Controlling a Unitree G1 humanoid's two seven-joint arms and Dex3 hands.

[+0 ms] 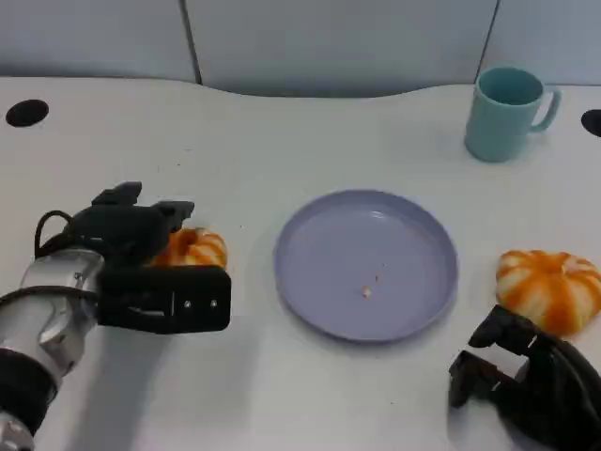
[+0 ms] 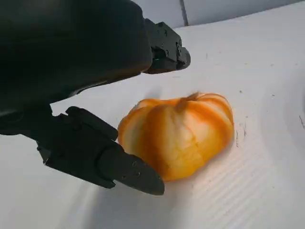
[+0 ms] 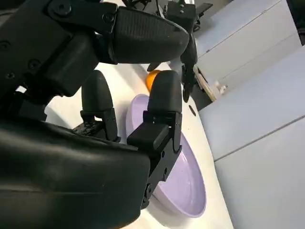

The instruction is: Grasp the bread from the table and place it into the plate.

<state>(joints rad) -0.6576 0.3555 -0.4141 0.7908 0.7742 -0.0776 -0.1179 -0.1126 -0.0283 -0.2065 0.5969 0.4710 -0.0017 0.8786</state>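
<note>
An orange-and-white striped bread [image 1: 195, 248] lies on the white table left of the lavender plate [image 1: 329, 235]. My left hand [image 1: 141, 263] reaches over this bread from the left. In the left wrist view the bread [image 2: 178, 133] sits on the table between an upper finger [image 2: 167, 50] and the thumb [image 2: 119, 164], which are spread to either side of it. A second striped bread [image 1: 549, 287] lies right of the plate. My right hand [image 1: 521, 381] rests low at the front right, just in front of that bread, holding nothing. The right wrist view shows the plate [image 3: 186, 181] beyond its fingers [image 3: 162, 105].
A teal mug [image 1: 507, 113] stands at the back right. Small crumbs [image 1: 366, 291] lie in the middle of the plate. Black round holes [image 1: 26, 113] mark the table at the far left and far right. A grey wall panel runs behind the table.
</note>
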